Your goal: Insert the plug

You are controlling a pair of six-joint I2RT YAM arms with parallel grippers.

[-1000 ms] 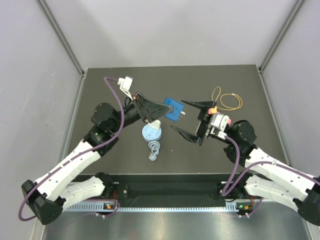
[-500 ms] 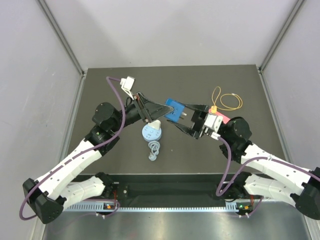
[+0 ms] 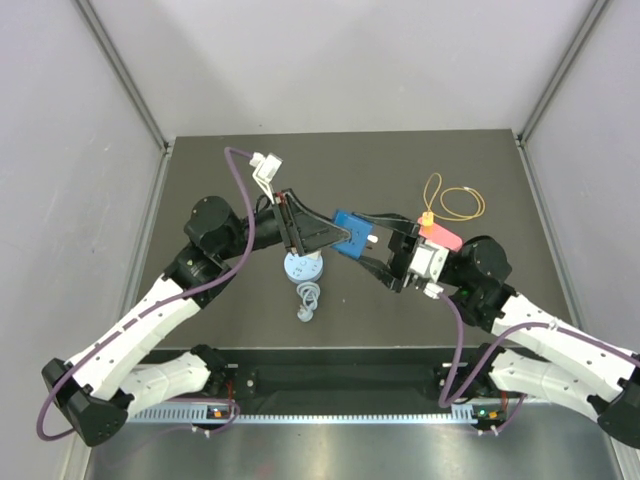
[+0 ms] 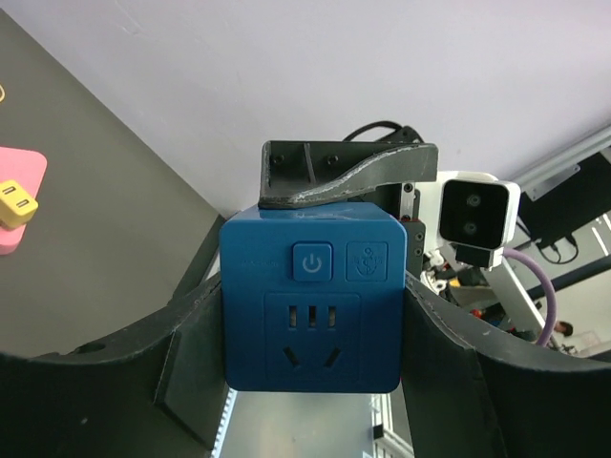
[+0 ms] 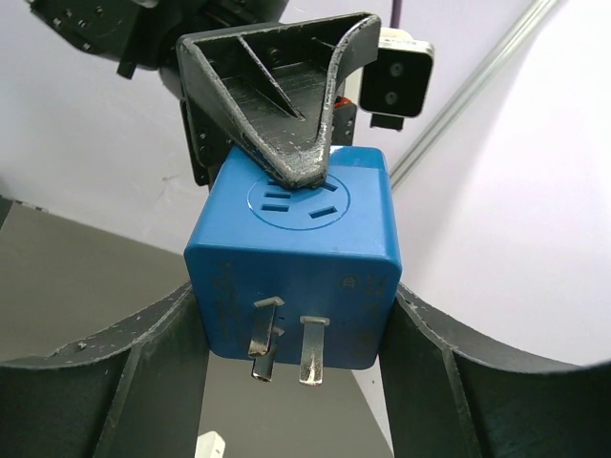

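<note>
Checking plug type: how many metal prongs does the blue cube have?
2, side by side low on the blue cube in the right wrist view: left prong, right prong.

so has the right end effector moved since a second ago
Yes: the right end effector moved left, away from the yellow loop, onto the blue cube.

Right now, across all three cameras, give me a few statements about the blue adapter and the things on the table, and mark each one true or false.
1. The blue adapter is off the table, between the left gripper and the right gripper. True.
2. Its metal prongs face the left wrist camera. False: they face the right wrist camera. The left wrist view shows the socket face and the power button.
3. A pink piece lies near a yellow loop. True.
4. The round light-blue object is in the right gripper. False: it sits on the table under the left gripper.
</note>
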